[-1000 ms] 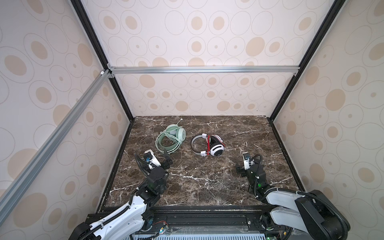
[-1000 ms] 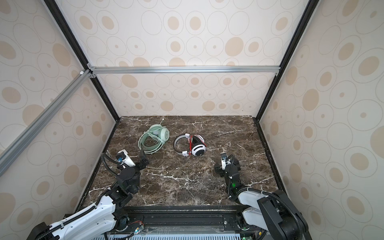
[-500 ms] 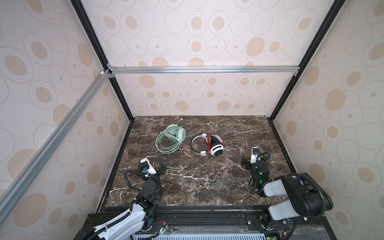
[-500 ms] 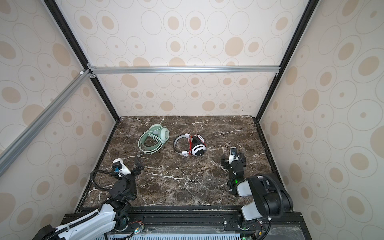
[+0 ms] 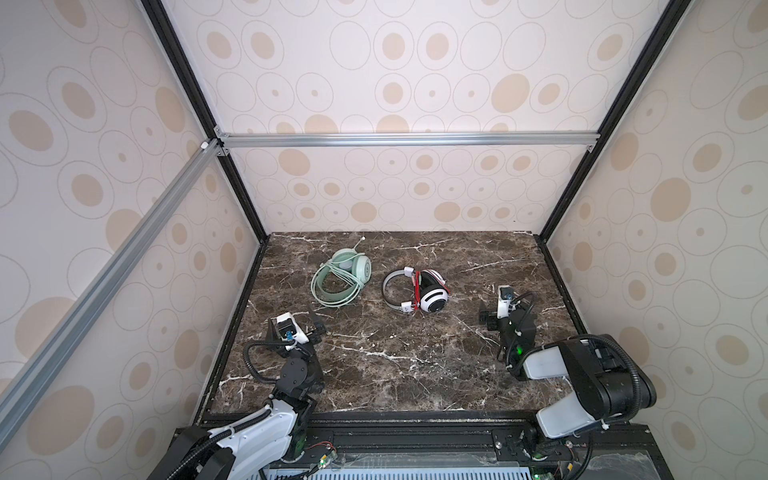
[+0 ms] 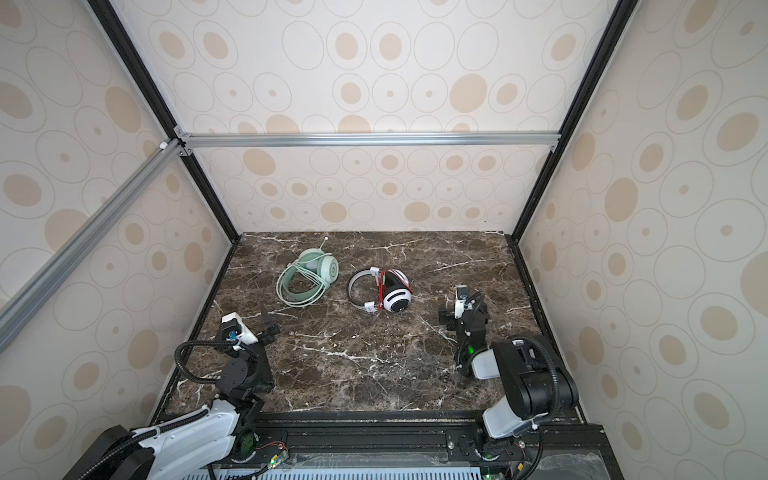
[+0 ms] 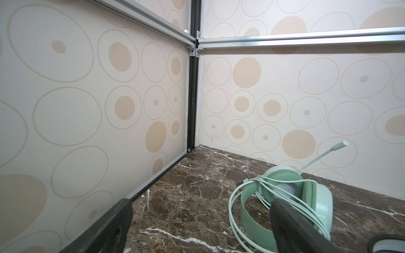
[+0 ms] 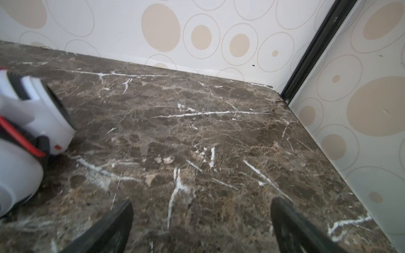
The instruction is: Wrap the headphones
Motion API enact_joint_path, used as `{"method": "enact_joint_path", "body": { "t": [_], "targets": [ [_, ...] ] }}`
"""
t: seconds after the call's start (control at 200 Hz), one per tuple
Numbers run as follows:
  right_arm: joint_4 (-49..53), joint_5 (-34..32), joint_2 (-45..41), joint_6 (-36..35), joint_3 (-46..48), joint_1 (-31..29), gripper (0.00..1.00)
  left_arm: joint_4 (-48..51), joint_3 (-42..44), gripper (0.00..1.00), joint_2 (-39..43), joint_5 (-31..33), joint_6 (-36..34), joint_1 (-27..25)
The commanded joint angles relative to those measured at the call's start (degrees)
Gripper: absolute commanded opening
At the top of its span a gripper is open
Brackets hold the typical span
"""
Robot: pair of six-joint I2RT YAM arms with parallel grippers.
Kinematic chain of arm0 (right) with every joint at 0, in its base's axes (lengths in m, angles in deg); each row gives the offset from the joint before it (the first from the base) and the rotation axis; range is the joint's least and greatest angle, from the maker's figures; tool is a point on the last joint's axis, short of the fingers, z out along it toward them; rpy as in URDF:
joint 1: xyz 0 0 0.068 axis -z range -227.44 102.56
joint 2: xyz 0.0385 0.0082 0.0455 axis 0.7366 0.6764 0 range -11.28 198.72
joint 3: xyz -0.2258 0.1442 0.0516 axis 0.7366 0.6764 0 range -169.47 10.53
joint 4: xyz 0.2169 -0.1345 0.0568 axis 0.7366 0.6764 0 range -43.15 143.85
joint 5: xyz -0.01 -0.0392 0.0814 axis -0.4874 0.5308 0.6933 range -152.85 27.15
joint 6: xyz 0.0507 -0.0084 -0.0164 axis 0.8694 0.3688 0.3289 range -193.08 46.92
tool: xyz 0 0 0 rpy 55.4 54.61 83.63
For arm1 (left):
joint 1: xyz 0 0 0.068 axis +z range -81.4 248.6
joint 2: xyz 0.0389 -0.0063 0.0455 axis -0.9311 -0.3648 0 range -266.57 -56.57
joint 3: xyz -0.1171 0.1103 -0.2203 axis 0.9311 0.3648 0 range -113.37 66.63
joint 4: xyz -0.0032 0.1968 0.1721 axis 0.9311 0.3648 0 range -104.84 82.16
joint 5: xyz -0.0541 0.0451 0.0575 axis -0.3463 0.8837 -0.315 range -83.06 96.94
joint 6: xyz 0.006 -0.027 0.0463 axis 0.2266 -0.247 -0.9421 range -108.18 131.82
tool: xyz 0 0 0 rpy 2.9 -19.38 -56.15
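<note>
Both headphones lie on the marble table. The mint-green headphones (image 5: 341, 277) (image 6: 308, 278) sit at the back left, with the pale green cable looped round the headband and cups, and a boom mic pointing to the back wall. The white-and-black headphones (image 5: 419, 291) (image 6: 384, 293) lie beside them, with the red cable wound across the grey headband. My left gripper (image 5: 314, 322) (image 6: 269, 325) (image 7: 201, 204) is open, a little in front of the green headphones (image 7: 306, 192) and apart from them. My right gripper (image 5: 505, 313) (image 6: 463, 316) (image 8: 202, 203) is open to the right of the white headphones (image 8: 32, 114), holding nothing.
Patterned walls close in the brown marble table (image 5: 399, 365) on the left, back and right. An aluminium bar (image 5: 407, 139) crosses high at the back. Below the table's front edge runs a black rail (image 5: 415, 436), where both arm bases sit.
Both arms have moved a little. The left gripper drew back slightly to the left, and the right gripper shifted right, away from the white headphones. Neither headset moved.
</note>
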Motion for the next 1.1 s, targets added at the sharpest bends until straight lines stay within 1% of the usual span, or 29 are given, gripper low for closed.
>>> {"method": "enact_joint_path", "body": {
  "t": [0.0,0.045,0.1,0.155,0.185,0.215,0.265,0.29,0.34,0.35,0.46,0.555,0.6,0.655,0.695,0.755,0.81,0.84,0.885,0.92,0.94,0.955,1.03,1.095],
  "targets": [
    [7.4,2.1,-1.0,1.2,-1.2,0.9,1.00,-5.4,6.5,0.98,-3.6,0.2,2.4,3.0],
    [6.4,1.9,-0.7,1.0,-1.0,0.9,1.00,-5.7,6.5,0.98,-5.5,-0.1,4.1,4.6],
    [6.4,1.9,-0.7,1.1,-1.1,1.0,1.00,-8.5,6.7,0.98,-7.4,0.5,4.2,6.0],
    [7.0,2.0,-0.9,1.1,-1.0,1.0,1.00,-10.5,7.0,0.98,-8.5,-2.0,3.3,7.2],
    [6.9,1.9,-0.8,1.2,-1.1,1.0,1.00,-10.5,6.9,0.93,-8.9,-3.8,3.4,8.1],
    [6.7,1.9,-0.7,1.1,-1.0,1.0,1.00,-9.8,6.5,0.87,-9.2,-5.6,3.5,9.0],
    [6.8,1.9,-0.8,1.0,-1.0,0.9,1.00,-7.7,5.5,0.85,-9.4,-8.1,3.9,10.1],
    [6.8,2.0,-0.8,1.1,-1.0,1.0,1.00,-6.5,4.8,0.86,-9.6,-8.6,4.3,10.5],
    [6.8,1.9,-0.8,1.1,-1.0,1.0,1.00,-4.0,3.4,0.97,-9.9,-8.3,5.5,11.3],
    [6.8,1.9,-0.8,1.1,-1.0,1.0,1.00,-3.7,3.3,0.98,-10.1,-8.2,5.7,11.6],
    [6.8,1.9,-0.8,1.1,-1.0,1.0,1.00,-5.6,2.2,0.98,-13.2,-7.6,7.9,13.7],
    [6.8,2.0,-0.8,1.0,-1.0,1.0,1.00,-7.6,0.6,0.98,-17.6,-8.3,11.9,15.7],
    [6.8,1.9,-0.8,1.0,-1.1,0.9,1.00,-8.4,-1.0,0.98,-19.9,-8.1,10.0,16.2],
    [6.8,1.9,-0.8,1.1,-1.0,1.0,1.00,-3.9,-4.0,0.98,-20.9,-10.0,8.6,16.4],
    [6.8,2.0,-0.8,1.0,-1.0,1.0,1.00,-2.5,-5.6,0.98,-22.1,-11.6,7.7,17.0],
    [6.8,2.0,-0.8,1.1,-1.0,1.0,1.00,-3.7,-6.8,0.98,-24.2,-12.5,5.4,17.1],
    [6.8,1.9,-0.8,1.1,-1.1,1.0,1.00,-5.3,-6.7,0.98,-25.2,-13.2,4.8,17.1],
    [6.8,1.9,-0.8,1.1,-1.0,0.9,1.00,-8.0,-5.8,0.98,-26.3,-14.0,4.8,17.4],
    [6.8,2.0,-0.8,1.1,-1.0,1.0,1.00,-15.6,-3.9,0.98,-30.0,-13.8,5.1,18.0],
    [6.8,1.9,-0.8,1.1,-1.0,1.0,1.00,-23.9,-2.6,0.98,-33.4,-13.7,2.9,18.3],
    [6.8,1.9,-0.8,1.1,-1.0,1.0,1.00,-25.7,-2.0,0.98,-33.7,-14.0,2.5,18.0],
    [6.8,1.9,-0.8,1.1,-1.0,1.0,1.00,-25.4,-1.8,0.98,-33.2,-14.4,2.7,17.8],
    [6.8,1.9,-0.8,1.1,-1.0,1.0,1.00,-18.1,-3.4,0.98,-30.7,-14.8,4.4,18.0],
    [6.8,2.0,-0.8,1.0,-1.1,1.0,1.00,-17.1,-5.1,0.98,-31.8,-14.3,3.2,18.0]
  ]
}}
